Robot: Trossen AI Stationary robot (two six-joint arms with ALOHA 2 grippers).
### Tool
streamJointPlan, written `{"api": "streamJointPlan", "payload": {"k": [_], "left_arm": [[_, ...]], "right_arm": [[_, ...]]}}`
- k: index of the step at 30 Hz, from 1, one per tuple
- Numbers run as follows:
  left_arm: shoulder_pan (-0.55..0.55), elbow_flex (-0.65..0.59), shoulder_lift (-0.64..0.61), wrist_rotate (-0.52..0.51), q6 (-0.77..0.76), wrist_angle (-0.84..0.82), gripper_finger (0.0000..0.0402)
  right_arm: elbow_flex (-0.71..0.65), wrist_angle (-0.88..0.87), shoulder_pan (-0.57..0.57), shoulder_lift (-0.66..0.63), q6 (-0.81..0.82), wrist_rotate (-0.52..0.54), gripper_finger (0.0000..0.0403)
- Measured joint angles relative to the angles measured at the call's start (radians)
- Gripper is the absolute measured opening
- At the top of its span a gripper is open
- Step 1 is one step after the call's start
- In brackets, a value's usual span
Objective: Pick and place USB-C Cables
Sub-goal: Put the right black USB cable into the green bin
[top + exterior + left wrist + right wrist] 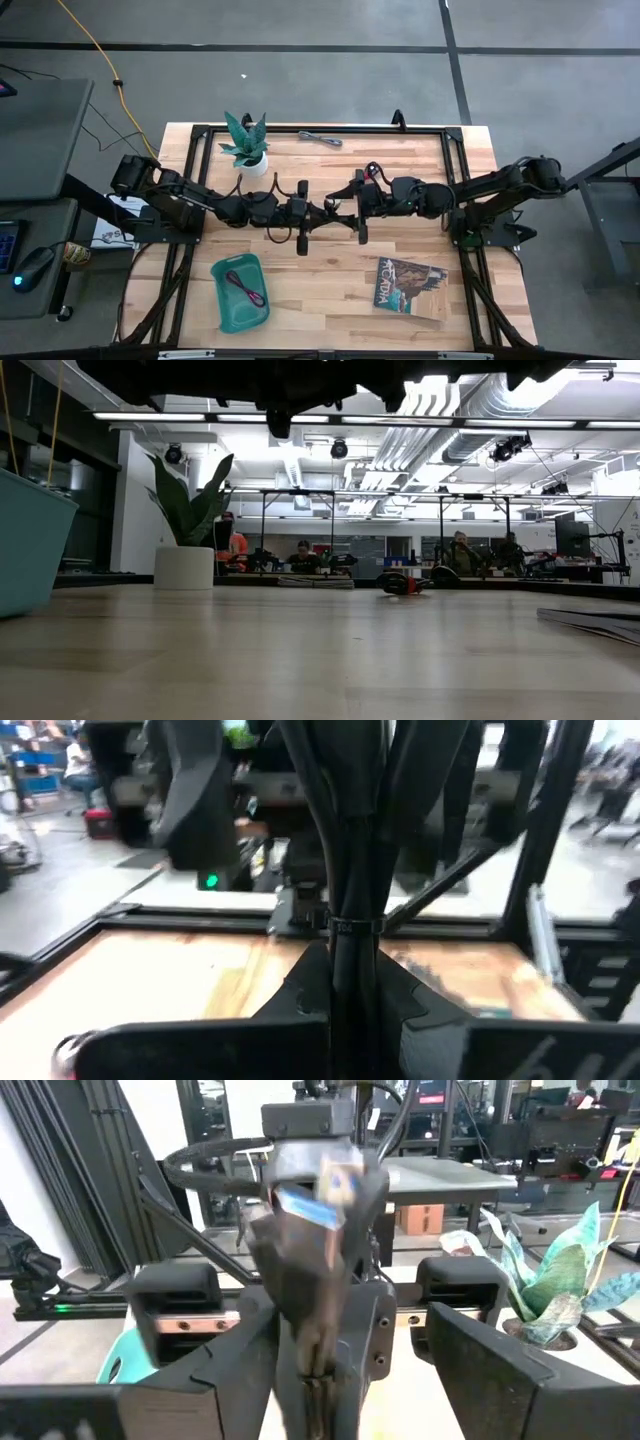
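High view shows both arms reaching to the middle of the tabletop [330, 290], where the left tool [303, 232] and the right tool [360, 222] almost meet, just beside each other. The left tool is closed and the right tool is partly open. A maroon-purple cable [243, 286] lies inside the teal tray [226, 310], near the front left corner of the tabletop. A grey cable [320, 138] lies by the far edge. A black and red cable [403, 584] sits on the tabletop in the low view. A green plant in a white pot [247, 150] stands near the far left corner. A magazine [410, 286] lies near the front right corner.
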Motion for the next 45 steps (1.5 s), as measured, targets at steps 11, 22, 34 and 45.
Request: {"api": "streamJointPlan", "payload": {"k": [11,22,34,45], "left_arm": [[0.012,-0.064,-0.249,-0.096,0.036,-0.261,0.0003],[0.001,-0.333,-0.659,-0.146,0.016,-0.182,0.0002],[-0.035,-0.362,-0.693,-0.146,-0.001,-0.237,0.0002],[-0.037,-0.361,-0.684,-0.146,-0.010,-0.238,0.0002]], "right_arm": [[0.001,-0.261,0.051,-0.169,-0.008,0.039,0.0244],[-0.010,-0.356,0.131,-0.235,-0.055,0.303,0.0244],[-0.330,-0.184,0.133,-0.614,-0.011,0.319,0.0244],[-0.377,-0.126,0.133,-0.688,-0.035,0.200,0.0244]]}}
